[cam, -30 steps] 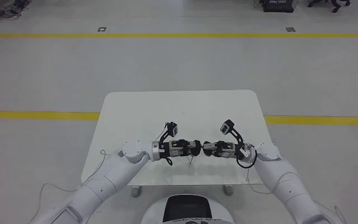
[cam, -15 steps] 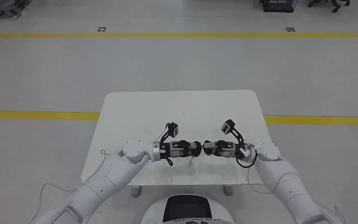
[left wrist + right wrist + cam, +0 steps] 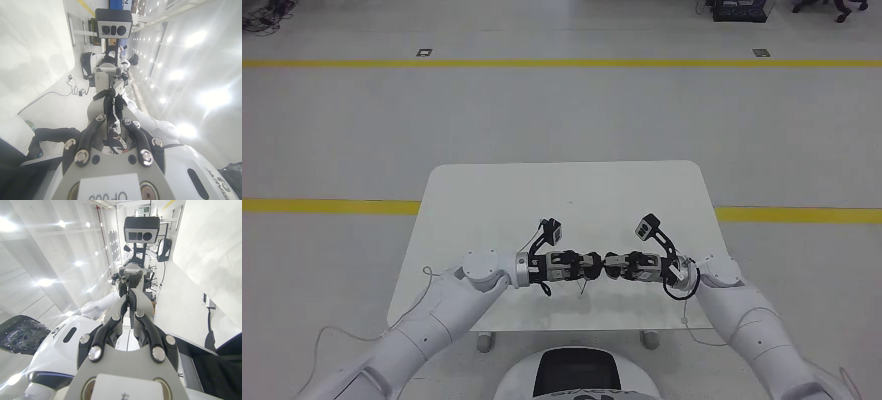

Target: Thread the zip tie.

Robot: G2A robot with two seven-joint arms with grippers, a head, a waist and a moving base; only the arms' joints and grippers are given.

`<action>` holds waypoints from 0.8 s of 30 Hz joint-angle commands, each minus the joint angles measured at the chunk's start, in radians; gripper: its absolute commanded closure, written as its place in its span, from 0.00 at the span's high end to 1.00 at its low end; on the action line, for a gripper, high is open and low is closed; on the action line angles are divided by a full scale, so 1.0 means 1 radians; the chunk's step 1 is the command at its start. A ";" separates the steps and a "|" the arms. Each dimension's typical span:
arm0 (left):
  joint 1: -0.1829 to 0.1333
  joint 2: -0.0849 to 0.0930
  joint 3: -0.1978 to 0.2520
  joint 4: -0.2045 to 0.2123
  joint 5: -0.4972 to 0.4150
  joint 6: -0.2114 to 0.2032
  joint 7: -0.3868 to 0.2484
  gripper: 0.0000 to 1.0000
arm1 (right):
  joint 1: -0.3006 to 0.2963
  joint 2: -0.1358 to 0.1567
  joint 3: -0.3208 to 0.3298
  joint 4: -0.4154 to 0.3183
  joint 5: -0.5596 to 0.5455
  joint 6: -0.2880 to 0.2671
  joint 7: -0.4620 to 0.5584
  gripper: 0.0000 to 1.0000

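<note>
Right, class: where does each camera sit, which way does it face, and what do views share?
Top view: overhead, facing down at the table; both arms show.
Left wrist view: on that wrist, facing along left claw toward right claw.
Right wrist view: mirrored, own claw foremost.
All share the claws, tip to tip.

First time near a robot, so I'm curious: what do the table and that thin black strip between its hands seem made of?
Table: smooth matte white top, likely laminate or painted board; no grain shows. Zip tie: thin, black and bending in the left hand, so probably flexible plastic, though too slim to be sure.
</note>
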 commanded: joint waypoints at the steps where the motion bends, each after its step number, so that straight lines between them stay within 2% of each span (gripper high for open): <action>1: 0.000 0.000 0.000 0.000 0.001 0.001 0.000 0.07 | 0.000 0.000 0.000 -0.001 0.000 0.000 0.000 0.00; 24: 0.004 -0.003 -0.005 0.005 0.005 0.002 0.007 0.07 | -0.003 0.001 -0.003 -0.002 0.001 0.000 0.009 0.00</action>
